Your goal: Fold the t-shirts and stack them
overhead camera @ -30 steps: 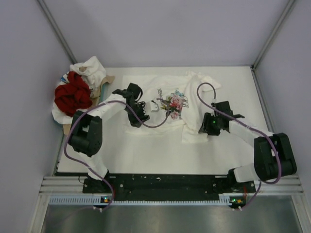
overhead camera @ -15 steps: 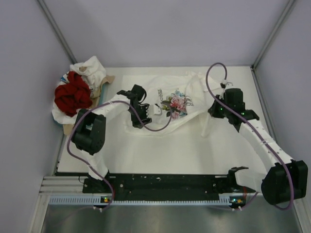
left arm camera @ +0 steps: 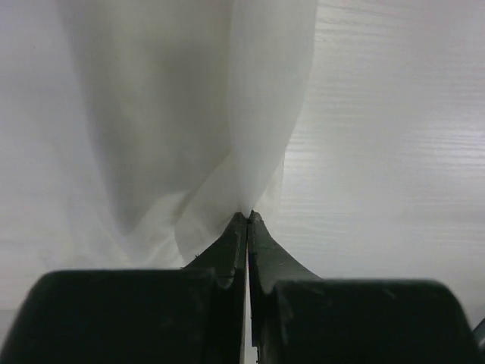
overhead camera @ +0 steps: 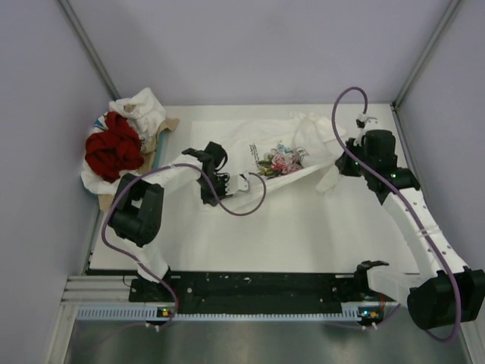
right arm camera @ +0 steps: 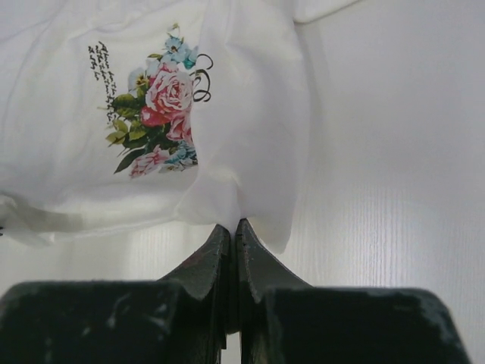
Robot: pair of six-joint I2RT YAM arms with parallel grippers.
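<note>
A white t-shirt (overhead camera: 282, 163) with a rose print (right arm camera: 163, 110) hangs stretched between my two grippers over the middle of the table. My left gripper (overhead camera: 226, 184) is shut on its left edge, and white cloth (left arm camera: 227, 114) rises from the closed tips (left arm camera: 248, 217). At the right, my right gripper (overhead camera: 339, 168) is shut on the shirt's other edge, where a fold of cloth (right arm camera: 250, 182) is pinched at the tips (right arm camera: 233, 224). More t-shirts lie heaped at the far left, a deep red one (overhead camera: 114, 148) among white ones (overhead camera: 140, 106).
The heap rests on a tray lined with brown cardboard (overhead camera: 164, 130) at the table's left edge. Purple cables loop from both arms over the table (overhead camera: 303, 227). Pale lavender walls close in the back and both sides.
My right gripper shut on the shirt's right edge, then rose and swung right and back with it. The left gripper closed on the left edge. The shirt went from lying flat to stretched.
</note>
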